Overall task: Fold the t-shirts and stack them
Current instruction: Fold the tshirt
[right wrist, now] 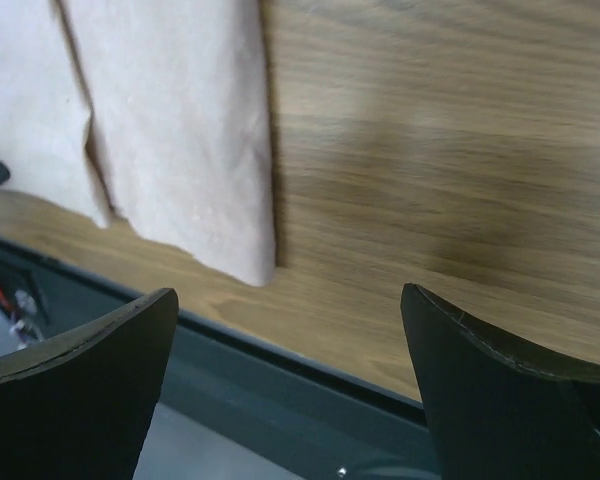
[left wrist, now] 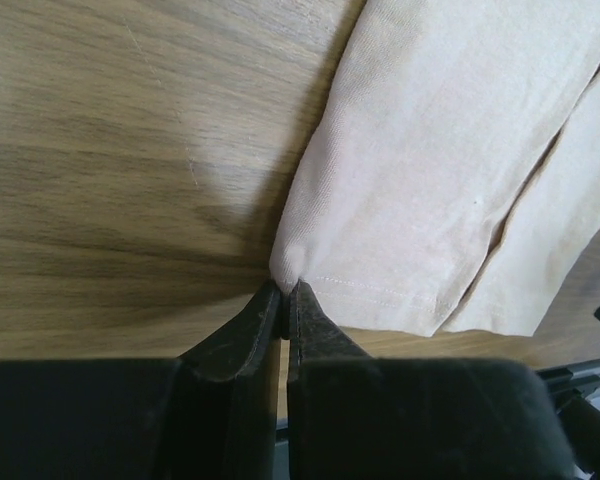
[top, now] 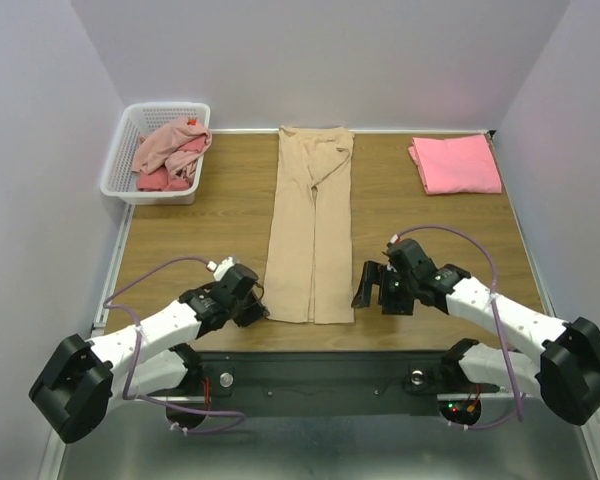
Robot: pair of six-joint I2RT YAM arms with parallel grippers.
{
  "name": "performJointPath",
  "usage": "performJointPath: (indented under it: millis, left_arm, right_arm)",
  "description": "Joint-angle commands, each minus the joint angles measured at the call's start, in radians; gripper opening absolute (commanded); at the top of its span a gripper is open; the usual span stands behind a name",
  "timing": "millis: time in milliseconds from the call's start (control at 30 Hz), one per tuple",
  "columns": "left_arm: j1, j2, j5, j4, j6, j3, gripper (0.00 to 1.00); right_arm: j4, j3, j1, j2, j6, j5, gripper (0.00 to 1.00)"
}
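A wood-grain tabletop [top: 180,250] with pale metal edging sits in a booth of plain, pale lavender-white walls [top: 330,60]. A dark grey metal base plate [top: 320,372] at the near edge carries both arms.

The large beige soft-cloth t-shirt [top: 310,230] lies in the middle of the table. It is folded lengthwise into a long narrow strip that runs from the back wall towards the arms. At the far right corner, well apart from it, a bright salmon-pink t-shirt [top: 456,163] lies folded into a flat rectangle. At the far left stands a white plastic lattice basket [top: 115,165], partly overhanging the table's edge. A crumpled dusty-pink t-shirt [top: 170,145] and a red t-shirt [top: 163,181] are heaped inside it.

The left gripper [top: 262,311] is low at the near left corner of the beige strip. In the left wrist view its black fingers [left wrist: 250,335] are pressed together, pinching the puckered hem corner of the beige cloth [left wrist: 430,180] just above the wood [left wrist: 110,150].

The right gripper [top: 372,294] is just beside the strip's near right corner. In the right wrist view its fingers [right wrist: 80,390] are spread wide and hold nothing. They are above bare wood [right wrist: 430,150], with the beige corner [right wrist: 180,130] between them and not touching them.
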Motion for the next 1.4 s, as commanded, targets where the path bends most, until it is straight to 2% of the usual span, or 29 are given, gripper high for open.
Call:
performJointPath:
  millis: [0, 133, 267, 333, 433, 467, 633, 667, 833, 1033, 1167, 1233, 1367]
  left_arm:
    - [-0.003, -0.042, -0.001, -0.029, -0.003, -0.022, 0.07]
    - [-0.003, -0.053, 0.005, -0.02, -0.011, -0.032, 0.03]
    - [-0.004, -0.05, 0.019, 0.005, -0.014, -0.042, 0.0]
    - [-0.006, -0.045, 0.022, 0.011, -0.014, -0.046, 0.0]
    - [-0.003, -0.042, 0.025, 0.025, -0.019, -0.049, 0.0]
    - [-0.004, -0.041, 0.033, 0.036, -0.017, -0.051, 0.0]
    - [-0.006, -0.039, 0.038, 0.049, -0.016, -0.051, 0.0]
    - [-0.006, -0.036, 0.039, 0.054, -0.014, -0.051, 0.0]
    - [-0.004, -0.036, 0.041, 0.06, -0.016, -0.06, 0.0]
    - [-0.007, -0.047, 0.07, 0.074, -0.017, -0.072, 0.0]
    - [-0.013, -0.065, 0.097, 0.062, -0.043, -0.078, 0.0]
    - [-0.048, -0.094, 0.122, 0.062, -0.072, -0.091, 0.0]
    - [-0.134, -0.145, 0.114, 0.05, -0.144, -0.095, 0.0]
  right_arm:
    - [0.078, -0.028, 0.001, 0.017, 0.013, -0.136, 0.98]
    - [0.138, -0.065, 0.0, 0.055, 0.047, -0.184, 0.95]
    - [0.233, -0.088, 0.009, 0.106, 0.085, -0.25, 0.84]
    - [0.236, -0.086, 0.01, 0.132, 0.093, -0.247, 0.82]
    - [0.244, -0.086, 0.018, 0.169, 0.102, -0.251, 0.74]
    - [0.249, -0.087, 0.02, 0.175, 0.107, -0.251, 0.69]
    - [0.263, -0.096, 0.024, 0.197, 0.127, -0.198, 0.59]
    - [0.266, -0.094, 0.024, 0.2, 0.133, -0.185, 0.52]
    - [0.269, -0.083, 0.024, 0.233, 0.136, -0.151, 0.46]
    - [0.278, -0.087, 0.026, 0.253, 0.133, -0.153, 0.26]
    - [0.276, -0.096, 0.024, 0.217, 0.118, -0.196, 0.01]
    - [0.27, -0.108, 0.024, 0.168, 0.119, -0.231, 0.01]
    - [0.229, -0.134, 0.024, 0.082, 0.145, -0.208, 0.0]
